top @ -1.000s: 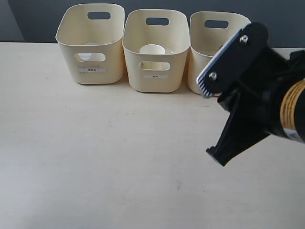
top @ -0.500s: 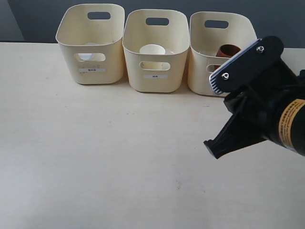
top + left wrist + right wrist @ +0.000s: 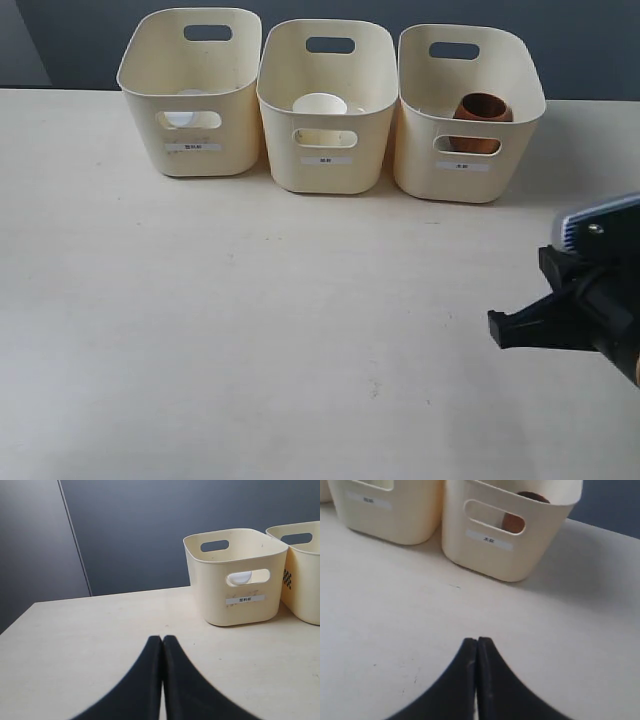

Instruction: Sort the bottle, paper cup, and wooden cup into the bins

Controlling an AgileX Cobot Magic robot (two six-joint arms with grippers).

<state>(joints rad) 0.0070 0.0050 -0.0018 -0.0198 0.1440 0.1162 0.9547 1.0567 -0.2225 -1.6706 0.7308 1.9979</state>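
Against the dark grey wall point(image 3: 590, 50), three cream bins point(image 3: 325, 175) stand in a row on a pale table point(image 3: 200, 330). The squat reddish-brown wooden cup point(image 3: 482, 108) sits in the right one, the white paper cup point(image 3: 320, 103) in the middle; something white shows through the left one's slot. Left gripper point(image 3: 162, 640) and right gripper point(image 3: 477, 642) have jaws pressed together, empty.

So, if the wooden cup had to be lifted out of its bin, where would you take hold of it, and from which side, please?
I'd pinch the rim of the wooden cup from straight above, one jaw inside its open mouth, one outside. It stands upright in the right-hand bin, whose tall walls block a sideways approach.
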